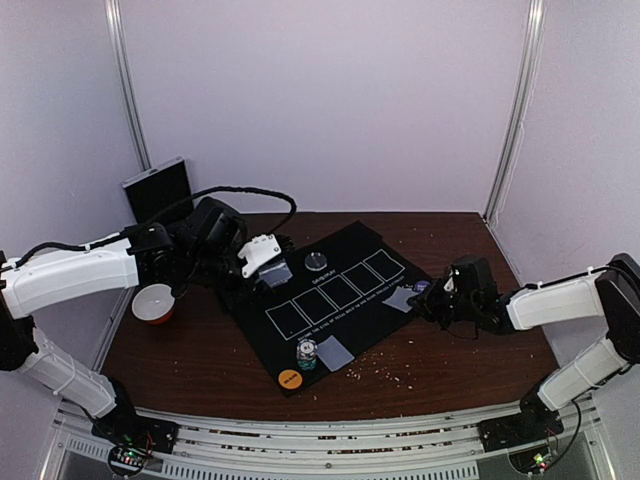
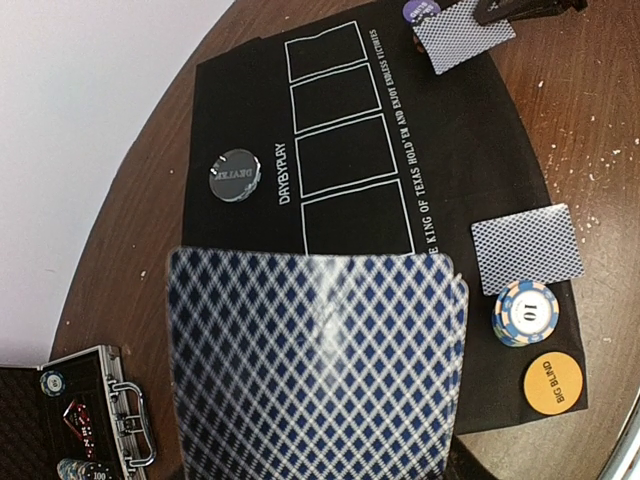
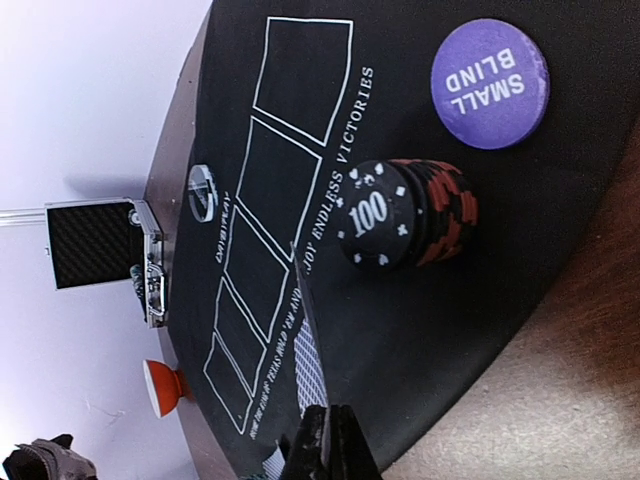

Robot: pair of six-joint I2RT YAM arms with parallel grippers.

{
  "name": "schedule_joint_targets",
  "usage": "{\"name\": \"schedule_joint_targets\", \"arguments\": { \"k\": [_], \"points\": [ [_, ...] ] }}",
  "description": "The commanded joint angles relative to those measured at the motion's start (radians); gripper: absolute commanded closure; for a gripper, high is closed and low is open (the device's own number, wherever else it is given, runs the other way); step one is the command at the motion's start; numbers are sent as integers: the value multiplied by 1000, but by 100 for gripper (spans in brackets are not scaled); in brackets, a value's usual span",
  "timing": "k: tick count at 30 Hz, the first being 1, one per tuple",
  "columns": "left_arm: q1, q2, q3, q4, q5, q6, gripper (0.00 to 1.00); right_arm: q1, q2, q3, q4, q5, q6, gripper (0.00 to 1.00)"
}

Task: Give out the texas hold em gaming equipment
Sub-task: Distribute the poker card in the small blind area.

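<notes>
At the felt mat's (image 1: pixel 372 322) left corner the left gripper (image 1: pixel 270 266) is partly closed around a deck of cards (image 2: pixel 315 360); only its wrist view shows the blue lattice backs, which hide the fingers; near the front edge sits a ridged "10" chip stack (image 2: pixel 525 312); at the right edge the right gripper (image 3: pixel 325 425) pinches a thin playing card (image 3: pixel 310 375), seen edge-on, near a black-and-red chip stack (image 3: pixel 405 213) and a round purple Small Blind disc (image 3: pixel 490 83).

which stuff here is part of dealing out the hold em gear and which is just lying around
Part of the job: card deck, gripped single card, loose single card, 10 chip stack, 100 chip stack, dealer button, small blind disc, big blind disc.

Just lying about: silver hinged case, red-and-white bowl.
</notes>
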Motion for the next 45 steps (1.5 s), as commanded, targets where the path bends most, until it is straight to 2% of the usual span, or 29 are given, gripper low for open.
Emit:
{"name": "schedule_joint_targets", "arguments": {
  "k": [1,6,15,16,22,29,33,35,36,39,41,44,45],
  "points": [
    [8,-13,-6,59,-7,-5,49,7,27,-13,91,11,58,100],
    [11,-16,-5,58,-12,-2,49,9,92,-31,181,-21,120,100],
    [16,-23,-11,58,-12,1,49,13,165,-17,184,-44,130,100],
    [16,-24,-13,58,-12,2,49,13,166,-21,183,-38,137,97],
    [20,-28,-15,59,-10,8,49,13,137,-26,131,-28,145,57],
    [25,-34,-23,65,-6,12,49,13,-36,-10,-120,48,70,31],
    [26,-34,-24,71,-1,11,49,14,-171,68,-346,153,-83,13],
    [27,-34,-22,71,5,8,49,15,-210,145,-425,187,-239,1],
    [27,-34,-20,71,8,10,49,18,-218,199,-456,185,-338,0],
    [27,-38,-16,76,19,10,49,43,-199,390,-528,90,-636,0],
    [27,-43,-15,80,30,13,49,63,-156,485,-534,-65,-738,0],
    [27,-55,-13,82,44,18,49,99,-52,593,-471,-358,-745,0],
    [27,-61,-13,83,49,19,49,118,-18,611,-413,-414,-718,0]
  ]
}}
